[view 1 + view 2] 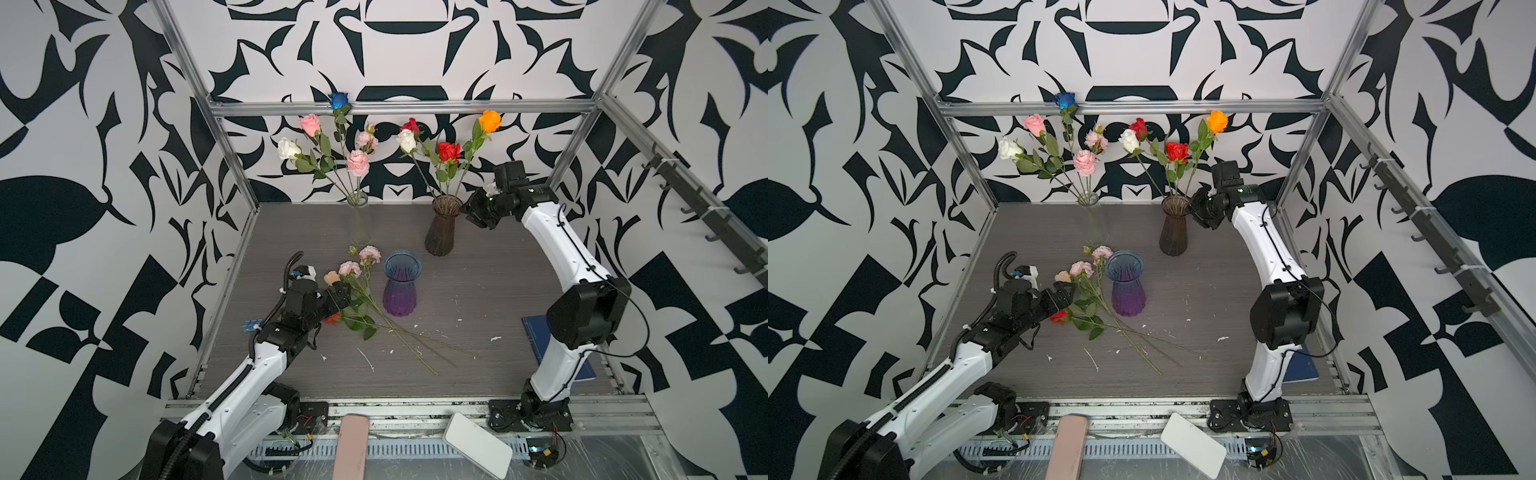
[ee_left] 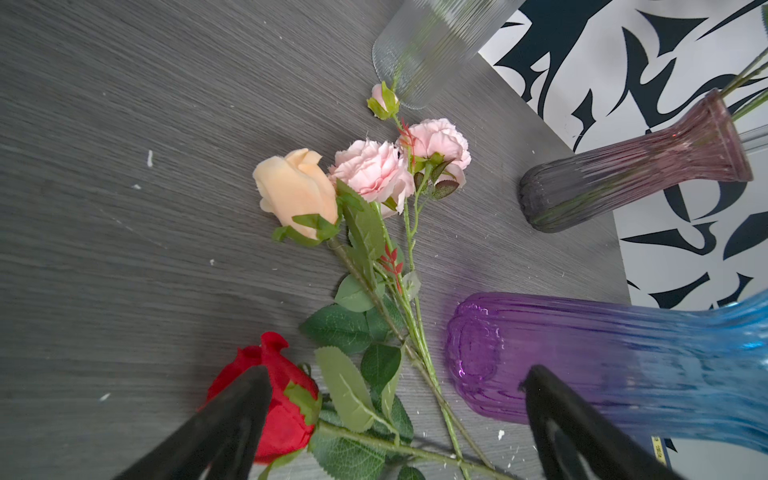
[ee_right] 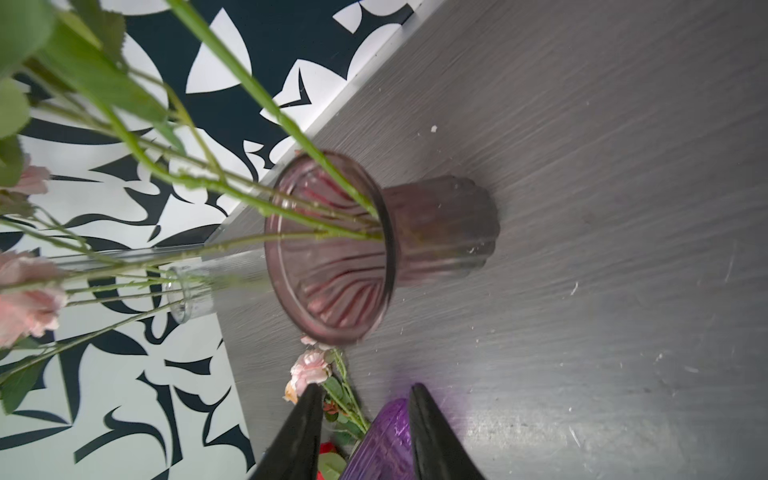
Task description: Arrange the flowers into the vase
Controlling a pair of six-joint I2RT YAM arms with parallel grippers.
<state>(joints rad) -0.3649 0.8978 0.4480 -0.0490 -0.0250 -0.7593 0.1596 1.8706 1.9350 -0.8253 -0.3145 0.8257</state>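
Note:
Three loose flowers lie on the grey table: a peach rose (image 2: 297,191), a pink spray (image 2: 374,170) and a red rose (image 2: 286,411), their stems crossing beside an empty blue-and-purple vase (image 1: 400,286). My left gripper (image 2: 397,374) hovers open over the leaves and stems, one finger above the red rose (image 1: 332,319). A clear vase (image 1: 358,222) and a mauve vase (image 1: 443,228) at the back hold several flowers each. My right gripper (image 3: 365,388) hangs beside the mauve vase's rim (image 3: 332,266), open by a narrow gap, with nothing between the fingers.
Metal frame posts and patterned walls close in the table on three sides. A blue book (image 1: 534,328) lies under the right arm. A white slab (image 1: 477,444) and a pink one (image 1: 351,446) rest on the front rail. White crumbs dot the tabletop.

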